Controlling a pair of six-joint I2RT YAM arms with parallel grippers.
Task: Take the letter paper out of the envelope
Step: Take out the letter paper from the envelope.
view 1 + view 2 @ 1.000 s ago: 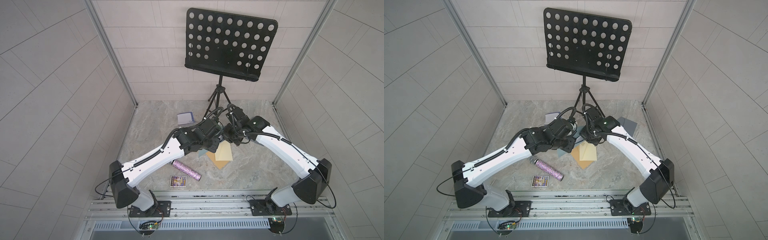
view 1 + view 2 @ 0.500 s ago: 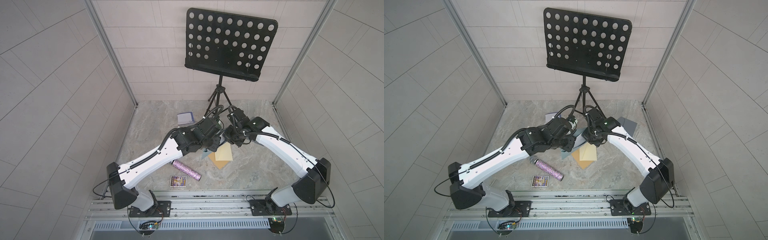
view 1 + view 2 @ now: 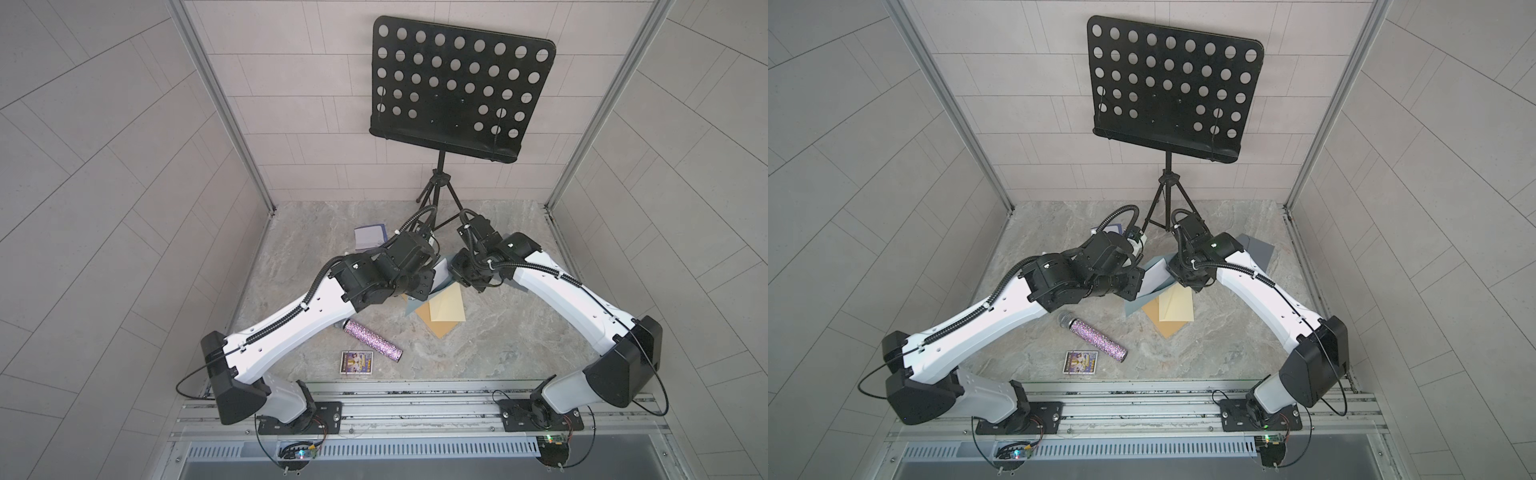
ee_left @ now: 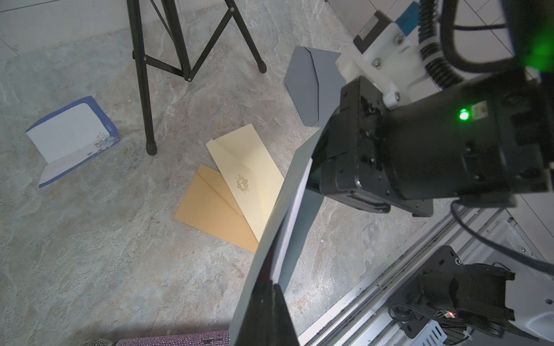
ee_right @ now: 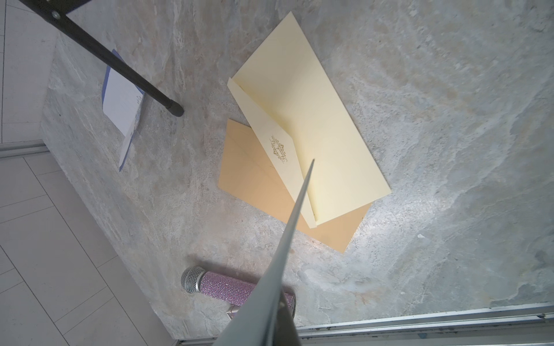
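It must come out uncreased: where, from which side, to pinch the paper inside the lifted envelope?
Probably pinch the letter paper by the white strip showing at the open mouth of the lifted grey envelope, coming from that open side, jaws on both faces: the rest is hidden between the walls.

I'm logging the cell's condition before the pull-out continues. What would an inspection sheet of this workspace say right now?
Surface: grey stone-look tabletop; no damage seen.
Job's things: grey envelope held off the table by the right hand; white letter paper edge showing, still inside.
Clutter: cream envelope overlapping tan envelope, second grey envelope, blue-edged notepaper, glitter microphone, picture card.
Grippers: left hand shut on the white letter paper, right hand shut on the grey envelope.
Cables: black conduit along each arm; none trailing on the tabletop.
Surroundings: black music stand at the back; tiled walls.
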